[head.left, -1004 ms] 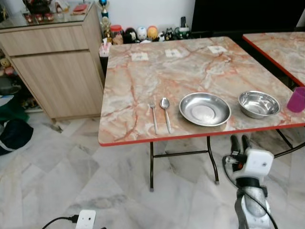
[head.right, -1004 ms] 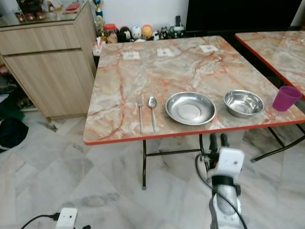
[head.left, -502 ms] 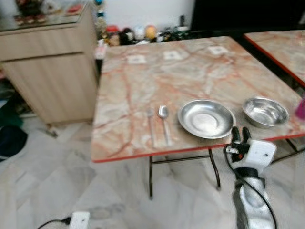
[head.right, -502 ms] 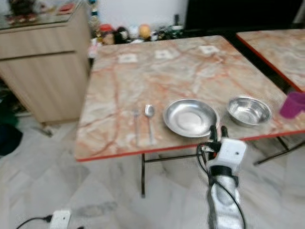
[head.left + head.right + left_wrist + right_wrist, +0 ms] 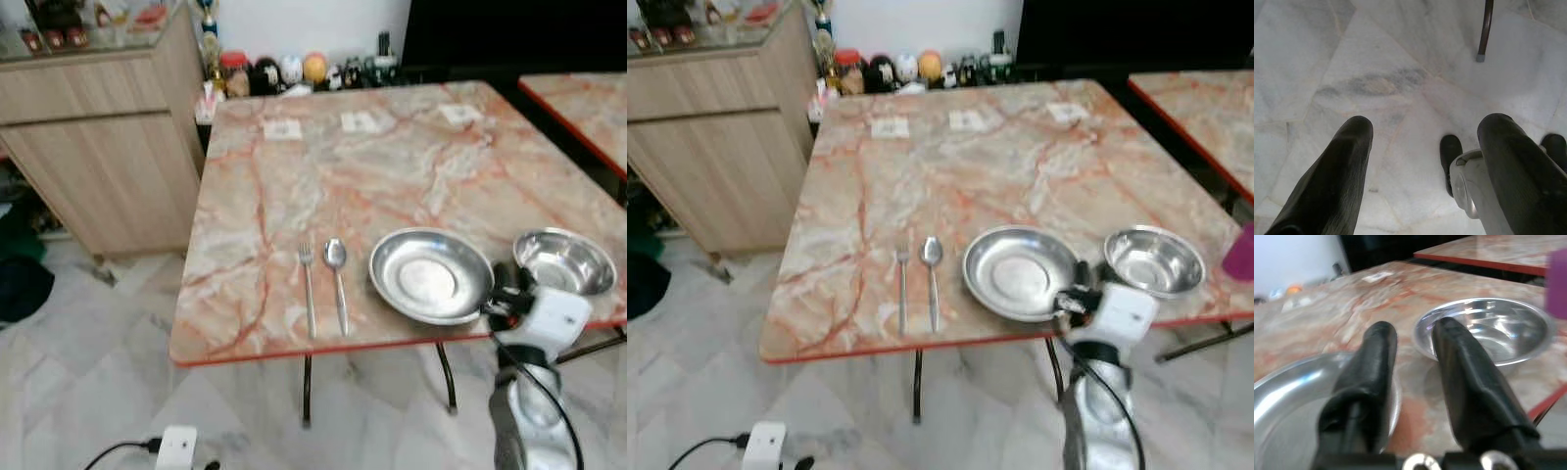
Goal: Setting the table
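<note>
While hovering at the table's (image 5: 265, 245) front edge:
right gripper (image 5: 1413, 335): fingers sitting slightly spread, empty, between plate (image 5: 431, 276) and bowl (image 5: 565, 261)
left gripper (image 5: 1425, 132): hanging spread over floor (image 5: 1391, 73)

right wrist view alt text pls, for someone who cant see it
The right gripper, two long black fingers slightly apart and empty, points over the marbled orange table between a shallow steel plate and a round steel bowl. A purple cup sits beyond the bowl.
</note>
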You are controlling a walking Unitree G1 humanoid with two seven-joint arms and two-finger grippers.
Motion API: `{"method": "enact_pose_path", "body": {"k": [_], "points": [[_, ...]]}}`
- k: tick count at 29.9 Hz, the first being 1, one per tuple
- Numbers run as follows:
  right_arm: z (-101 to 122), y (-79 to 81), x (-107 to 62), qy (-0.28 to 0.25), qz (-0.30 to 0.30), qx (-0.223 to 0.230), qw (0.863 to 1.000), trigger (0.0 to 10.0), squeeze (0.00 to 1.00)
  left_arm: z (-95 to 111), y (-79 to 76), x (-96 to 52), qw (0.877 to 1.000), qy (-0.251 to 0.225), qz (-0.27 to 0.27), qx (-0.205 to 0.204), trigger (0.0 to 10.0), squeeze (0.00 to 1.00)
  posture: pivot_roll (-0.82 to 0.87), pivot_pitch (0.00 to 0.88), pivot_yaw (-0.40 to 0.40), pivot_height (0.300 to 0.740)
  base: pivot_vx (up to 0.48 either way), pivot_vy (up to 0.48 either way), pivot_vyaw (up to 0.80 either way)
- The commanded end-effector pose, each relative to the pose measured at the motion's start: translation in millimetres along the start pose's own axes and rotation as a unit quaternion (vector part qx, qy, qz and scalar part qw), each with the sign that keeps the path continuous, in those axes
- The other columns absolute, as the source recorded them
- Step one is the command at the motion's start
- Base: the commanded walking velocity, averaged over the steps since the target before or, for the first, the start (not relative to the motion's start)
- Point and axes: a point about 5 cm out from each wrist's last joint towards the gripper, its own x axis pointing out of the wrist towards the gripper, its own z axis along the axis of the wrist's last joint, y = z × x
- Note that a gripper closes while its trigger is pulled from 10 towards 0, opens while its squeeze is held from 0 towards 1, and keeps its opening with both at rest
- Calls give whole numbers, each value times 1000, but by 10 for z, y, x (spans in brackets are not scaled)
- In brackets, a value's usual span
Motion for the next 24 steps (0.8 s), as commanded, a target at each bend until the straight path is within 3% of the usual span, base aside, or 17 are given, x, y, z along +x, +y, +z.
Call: {"method": "enact_pose_path", "body": {"k": [1,2,5,7,11,12,13,14,24], "points": [[41,-1,43,10,-16,47,999,10000,1000,-61,20,-16,1000,13,4,-1,10000,0,-48,51,8,732,0,0,0],[28,-28,75,24,-34,78,996,10000,1000,-62,21,-16,1000,13,4,-1,10000,0,-47,53,8,732,0,0,0],[41,-37,134,33,-35,95,994,10000,1000,-63,23,-17,1000,13,4,-2,10000,0,-44,55,9,732,0,0,0],[13,-52,197,53,-37,132,989,10000,1000,-66,27,-19,1000,12,5,-2,10000,0,-37,54,10,732,0,0,0],[-64,-92,236,86,-52,146,984,10000,1000,-73,49,-24,1000,12,6,-2,10000,0,-34,50,12,732,0,0,0],[-99,-110,245,98,-61,153,981,10000,933,-75,56,-25,1000,13,7,-3,10000,0,-35,49,13,732,0,0,0],[-122,-122,250,107,-67,158,979,10000,933,-76,59,-26,1000,13,7,-3,10000,0,-35,49,13,732,0,0,0],[-153,-104,261,124,-57,159,978,10000,0,-74,62,-26,1000,13,7,-3,10000,0,-33,45,13,732,0,0,0],[-171,24,380,155,-13,144,977,10000,0,-47,68,-17,1000,10,8,0,10000,0,-22,24,11,732,0,0,0]]}}
